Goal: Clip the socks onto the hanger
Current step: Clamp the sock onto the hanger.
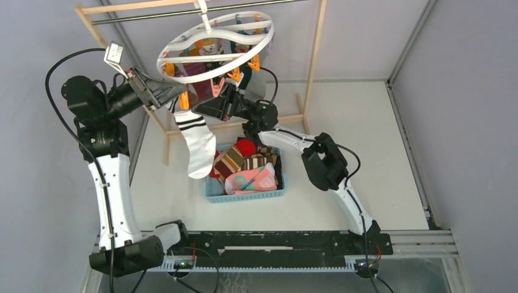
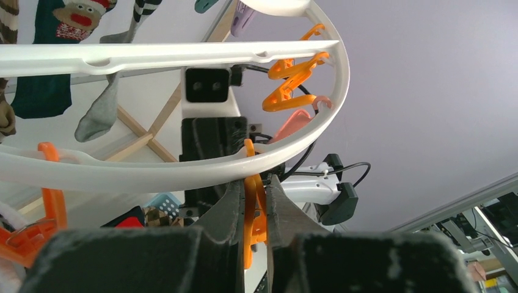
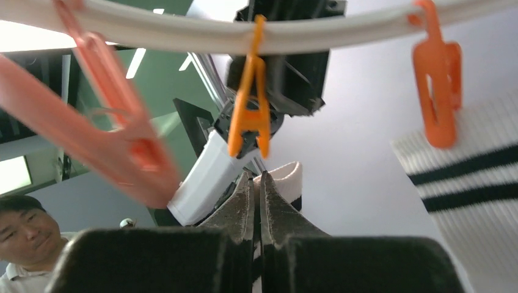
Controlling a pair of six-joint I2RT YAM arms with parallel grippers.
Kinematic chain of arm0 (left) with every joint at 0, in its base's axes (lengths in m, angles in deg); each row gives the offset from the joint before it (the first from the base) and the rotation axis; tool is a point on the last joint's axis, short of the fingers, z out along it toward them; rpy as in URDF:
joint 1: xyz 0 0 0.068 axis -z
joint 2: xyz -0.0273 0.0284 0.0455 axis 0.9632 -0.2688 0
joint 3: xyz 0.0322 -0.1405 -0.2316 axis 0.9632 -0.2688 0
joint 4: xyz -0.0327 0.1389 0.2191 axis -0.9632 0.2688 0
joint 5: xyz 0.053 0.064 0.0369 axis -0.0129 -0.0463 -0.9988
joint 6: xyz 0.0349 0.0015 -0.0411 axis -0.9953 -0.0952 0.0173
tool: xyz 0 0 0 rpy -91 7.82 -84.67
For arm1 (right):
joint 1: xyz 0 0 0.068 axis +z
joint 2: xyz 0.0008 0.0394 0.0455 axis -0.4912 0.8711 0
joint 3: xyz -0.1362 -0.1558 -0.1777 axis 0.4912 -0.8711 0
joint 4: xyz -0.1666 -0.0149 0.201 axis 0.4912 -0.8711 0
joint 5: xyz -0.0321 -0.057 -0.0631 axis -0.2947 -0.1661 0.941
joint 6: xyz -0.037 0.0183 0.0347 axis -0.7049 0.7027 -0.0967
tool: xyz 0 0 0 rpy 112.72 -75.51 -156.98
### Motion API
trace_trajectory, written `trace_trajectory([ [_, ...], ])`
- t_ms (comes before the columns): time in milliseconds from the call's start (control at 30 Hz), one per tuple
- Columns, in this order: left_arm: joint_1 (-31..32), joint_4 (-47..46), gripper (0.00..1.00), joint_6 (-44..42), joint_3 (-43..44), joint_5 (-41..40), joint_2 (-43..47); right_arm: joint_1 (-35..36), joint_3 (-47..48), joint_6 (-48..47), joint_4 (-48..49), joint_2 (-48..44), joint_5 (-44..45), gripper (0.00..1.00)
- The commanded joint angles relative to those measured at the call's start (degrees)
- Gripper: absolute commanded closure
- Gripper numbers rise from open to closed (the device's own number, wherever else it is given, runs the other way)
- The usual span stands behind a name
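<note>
Left gripper (image 2: 253,183) pinching an orange clip (image 2: 251,210) on the hanger (image 2: 153,174).
The clip hangs from the ring's near rim, low in my left wrist view. My right gripper (image 3: 257,183) is pressed closed, with a white cuff (image 3: 286,177) just behind its tips; I cannot tell whether it is held. A white banded sock (image 1: 200,146) dangles left of centre, beside the blue basket (image 1: 244,196) of socks (image 1: 250,177).

The left arm (image 1: 111,183) and the right arm (image 1: 324,162) look the same: long white shells between bulky black joints, each on a black base (image 1: 125,256) fixed to a black rail (image 1: 275,241). Thin black cables (image 1: 55,66) loop along them. A small white camera box (image 1: 114,55) sits at the left wrist. The fingers (image 2: 227,210) are dark grey and wedge-shaped, with a rough, grainy surface.
</note>
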Motion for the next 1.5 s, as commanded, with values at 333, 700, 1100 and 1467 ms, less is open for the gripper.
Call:
trace_trajectory([
  [333,0.2,-3.5,1.00,1.8,-1.4,3.7,1.6,0.1,1.0,0.5,3.3,-2.6,-0.7,1.00],
  [700,0.1,-3.6,1.00,1.5,-1.7,3.7,1.4,-0.3,4.9,1.7,3.2,-1.0,0.5,1.00],
  [1100,0.1,-3.7,1.00,1.8,-1.5,3.8,1.5,-0.3,4.2,1.4,3.2,-0.2,1.2,1.00],
  [1467,0.1,-6.0,1.00,4.4,-1.5,4.0,1.4,-0.5,3.7,1.3,3.2,-0.1,1.3,1.00],
])
